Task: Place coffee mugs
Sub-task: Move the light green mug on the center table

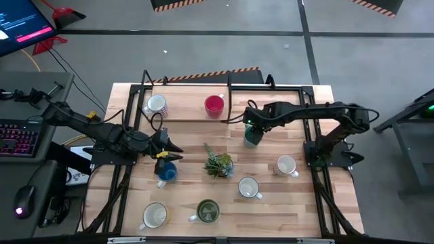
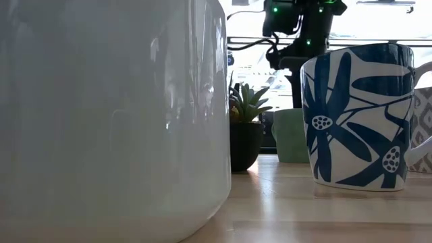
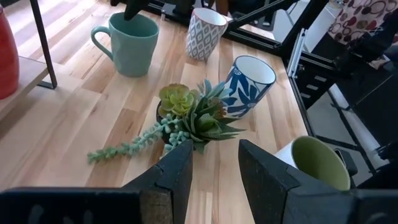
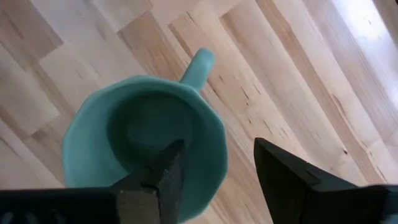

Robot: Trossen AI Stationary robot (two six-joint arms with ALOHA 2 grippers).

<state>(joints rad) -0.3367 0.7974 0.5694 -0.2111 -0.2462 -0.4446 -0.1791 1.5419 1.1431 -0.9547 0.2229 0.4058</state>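
Note:
The teal mug (image 4: 143,137) stands upright on the table, handle (image 4: 198,65) toward the far side. My right gripper (image 4: 217,180) points steeply down over it, open, one finger (image 4: 158,180) above its hollow and the other (image 4: 292,183) outside its rim; it is also seen in the high view (image 1: 252,127). My left gripper (image 3: 214,168) hangs open with nothing between its fingers, left of the plant (image 3: 186,118) and above the blue mug (image 1: 166,172). A red mug (image 1: 214,105) and a white mug (image 1: 156,104) stand at the far side.
The spiky plant (image 1: 219,164) sits mid-table. A patterned mug (image 1: 286,165), a blue-flowered mug (image 1: 249,188), an olive mug (image 1: 207,211) and a white mug (image 1: 154,215) stand toward the near edge. A black frame (image 1: 230,88) runs along the far side.

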